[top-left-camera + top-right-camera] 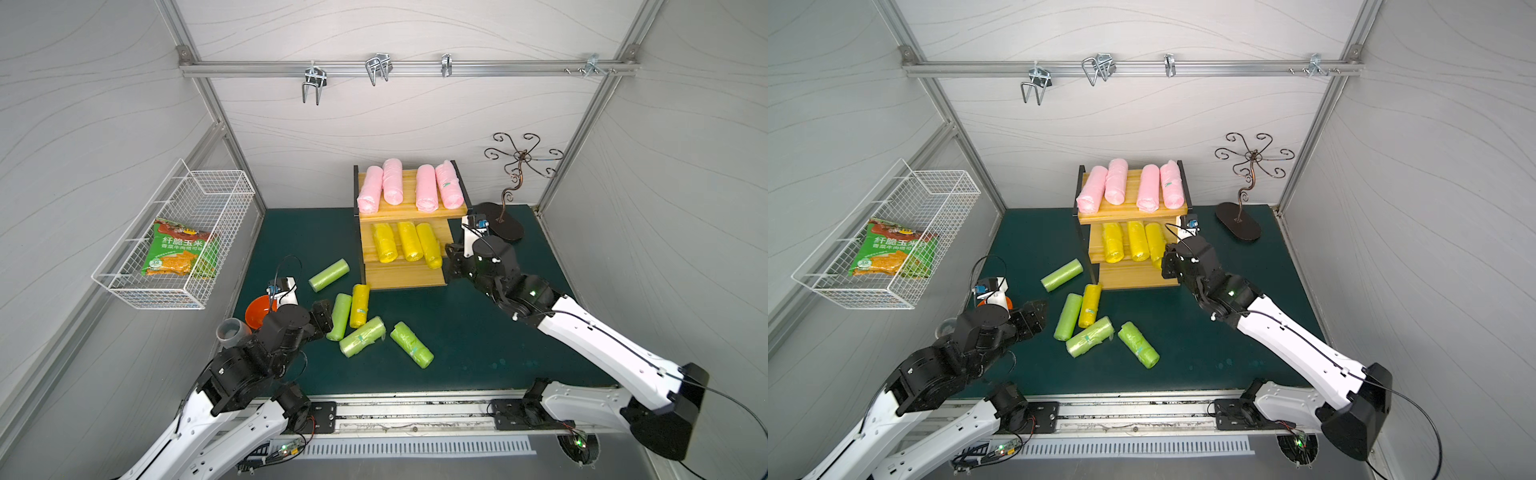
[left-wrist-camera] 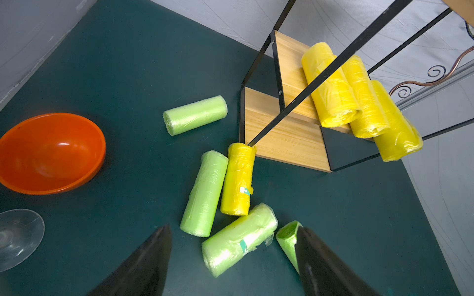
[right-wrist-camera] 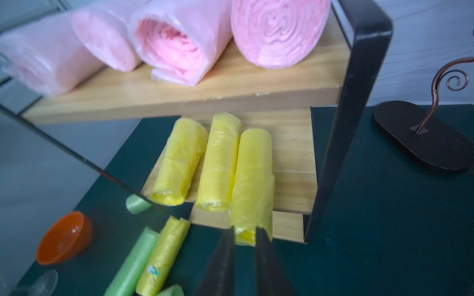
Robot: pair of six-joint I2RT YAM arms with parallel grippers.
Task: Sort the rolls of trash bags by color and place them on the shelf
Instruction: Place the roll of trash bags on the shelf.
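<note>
While the right gripper (image 3: 245, 229) closes empty just off the end of the outermost yellow roll (image 3: 252, 179), which overhangs the shelf's (image 1: 403, 276) middle board edge, the left gripper (image 2: 233, 226) hangs wide open over loose green rolls (image 1: 338, 316), with bare mat (image 1: 478, 332) beyond them.

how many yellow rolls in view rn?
4 yellow rolls. Three lie side by side on the shelf's middle tier; one lies on the mat, alongside a green roll. None appears hidden.

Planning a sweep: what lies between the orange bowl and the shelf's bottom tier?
One light green roll, on its side, touching neither the orange bowl nor the shelf; the left wrist view shows it.
</note>
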